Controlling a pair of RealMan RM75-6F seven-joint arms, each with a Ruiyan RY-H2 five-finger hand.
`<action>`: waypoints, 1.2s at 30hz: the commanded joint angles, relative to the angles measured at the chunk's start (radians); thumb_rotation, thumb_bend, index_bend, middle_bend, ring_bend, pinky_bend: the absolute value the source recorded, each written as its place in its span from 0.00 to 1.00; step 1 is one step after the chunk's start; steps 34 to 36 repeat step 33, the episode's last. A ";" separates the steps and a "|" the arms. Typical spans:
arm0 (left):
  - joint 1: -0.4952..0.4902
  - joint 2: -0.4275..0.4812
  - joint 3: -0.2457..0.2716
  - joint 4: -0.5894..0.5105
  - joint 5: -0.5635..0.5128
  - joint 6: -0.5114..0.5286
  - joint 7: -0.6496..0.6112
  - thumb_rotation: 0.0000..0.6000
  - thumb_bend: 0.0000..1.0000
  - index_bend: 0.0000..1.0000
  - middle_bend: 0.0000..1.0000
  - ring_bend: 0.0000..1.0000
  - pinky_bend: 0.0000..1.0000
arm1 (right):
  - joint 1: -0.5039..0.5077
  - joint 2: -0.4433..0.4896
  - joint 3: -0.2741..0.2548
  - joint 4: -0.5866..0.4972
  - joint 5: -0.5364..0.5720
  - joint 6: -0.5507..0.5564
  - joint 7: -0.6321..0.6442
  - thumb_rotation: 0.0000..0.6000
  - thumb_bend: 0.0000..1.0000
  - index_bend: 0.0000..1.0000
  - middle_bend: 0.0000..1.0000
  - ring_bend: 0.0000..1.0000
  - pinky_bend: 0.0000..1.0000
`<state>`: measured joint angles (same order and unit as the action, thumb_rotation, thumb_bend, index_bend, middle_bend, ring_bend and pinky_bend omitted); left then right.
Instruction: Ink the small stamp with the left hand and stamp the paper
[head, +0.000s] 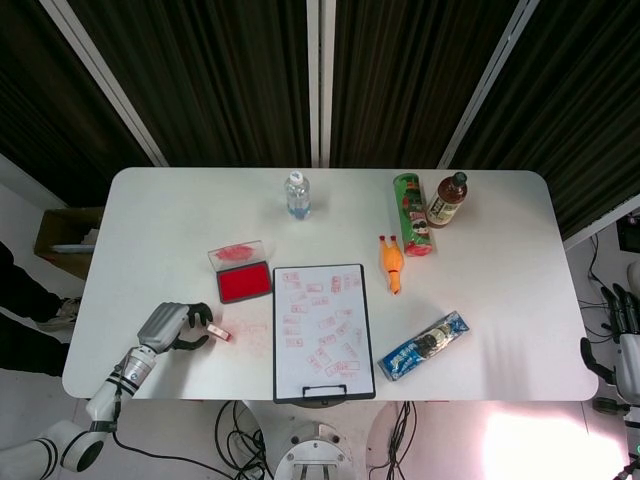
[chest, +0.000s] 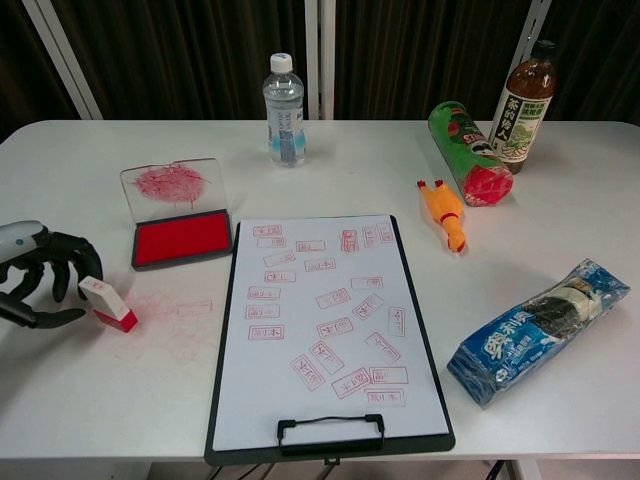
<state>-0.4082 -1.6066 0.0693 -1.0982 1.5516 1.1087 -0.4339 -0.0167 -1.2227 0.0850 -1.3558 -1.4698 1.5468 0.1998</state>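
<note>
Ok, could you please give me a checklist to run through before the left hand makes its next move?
1. Small stamp gripped by left hand: not ok; fingers spread beside it, stamp tilted on the table.
2. Ink pad uncovered: ok, lid up.
3. Way from stamp to ink pad free: ok.
4. Paper has unstamped room: ok, mostly low on the sheet.
5. Stamp face inked: cannot tell.
6. Right hand out of the way: ok, beyond the table edge.

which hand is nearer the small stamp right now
Left. The left hand sits right beside the small stamp, fingers spread around its white end. The right hand hangs off the table's far right edge, well away.
</note>
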 joint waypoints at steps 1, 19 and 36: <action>-0.001 0.006 -0.001 -0.001 0.001 0.003 -0.004 1.00 0.26 0.39 0.44 0.49 0.73 | -0.001 0.001 0.001 0.000 0.001 0.002 0.002 1.00 0.34 0.00 0.00 0.00 0.00; 0.171 0.305 -0.074 -0.171 -0.037 0.377 0.476 0.00 0.11 0.16 0.10 0.05 0.18 | -0.008 0.000 -0.002 0.029 -0.030 0.042 -0.034 1.00 0.34 0.00 0.00 0.00 0.00; 0.315 0.453 -0.046 -0.314 -0.052 0.486 0.476 0.00 0.12 0.13 0.09 0.05 0.18 | -0.014 0.028 -0.036 0.006 -0.024 -0.007 -0.094 1.00 0.30 0.00 0.00 0.00 0.00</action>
